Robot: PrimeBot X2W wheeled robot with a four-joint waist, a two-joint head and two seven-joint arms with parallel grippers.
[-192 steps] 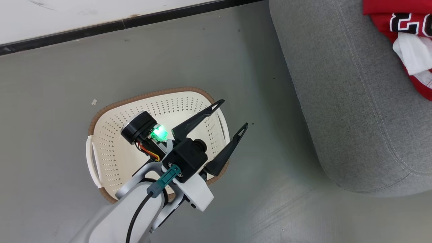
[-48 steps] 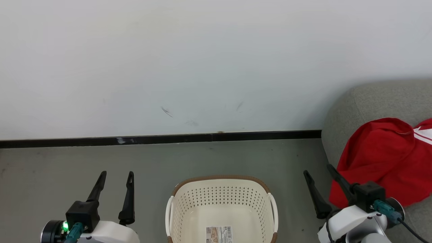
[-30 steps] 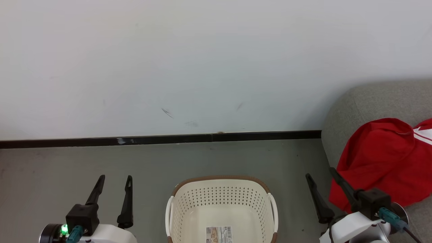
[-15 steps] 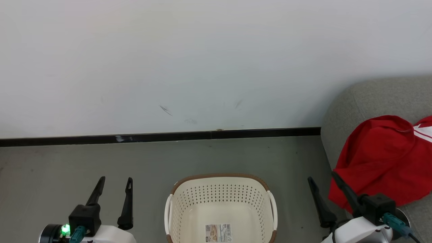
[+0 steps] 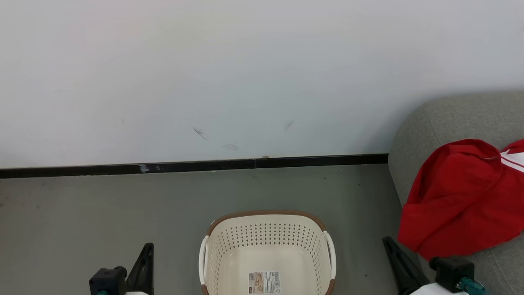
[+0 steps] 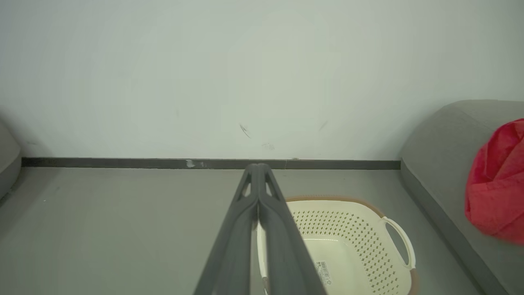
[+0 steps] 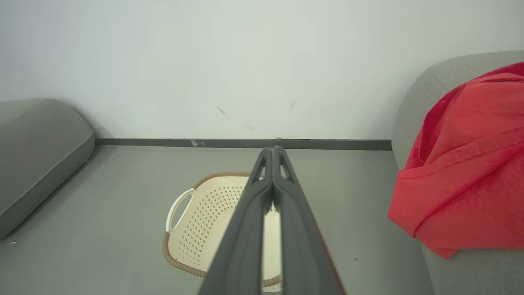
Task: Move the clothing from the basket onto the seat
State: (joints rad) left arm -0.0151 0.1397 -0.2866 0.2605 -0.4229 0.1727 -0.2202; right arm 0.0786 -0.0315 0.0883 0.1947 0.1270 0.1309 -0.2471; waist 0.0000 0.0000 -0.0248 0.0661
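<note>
**A:** Where is the clothing (image 5: 458,196)?

**B:** On the seat (image 5: 434,123). It is a red heap over the seat's left edge, by the rounded corner. Its lower fold hangs down the side toward the floor (image 5: 102,205). White stripes (image 5: 513,159) show at the heap's right end.

**A:** And the basket (image 5: 266,235)?

**B:** Upright on the floor, mouth up, left of the seat and apart from it. Its handles point left and right. The near end is cut off, so I cannot tell its long axis. A label (image 5: 264,282) lies flat on its bottom.

**A:** The fingers?

**B:** The left fingers (image 6: 239,229) are pressed together, holding nothing, pointing toward the wall (image 5: 245,61). The right fingers (image 7: 245,233) are closed too, with nothing between them, low beside the seat's edge.
</note>
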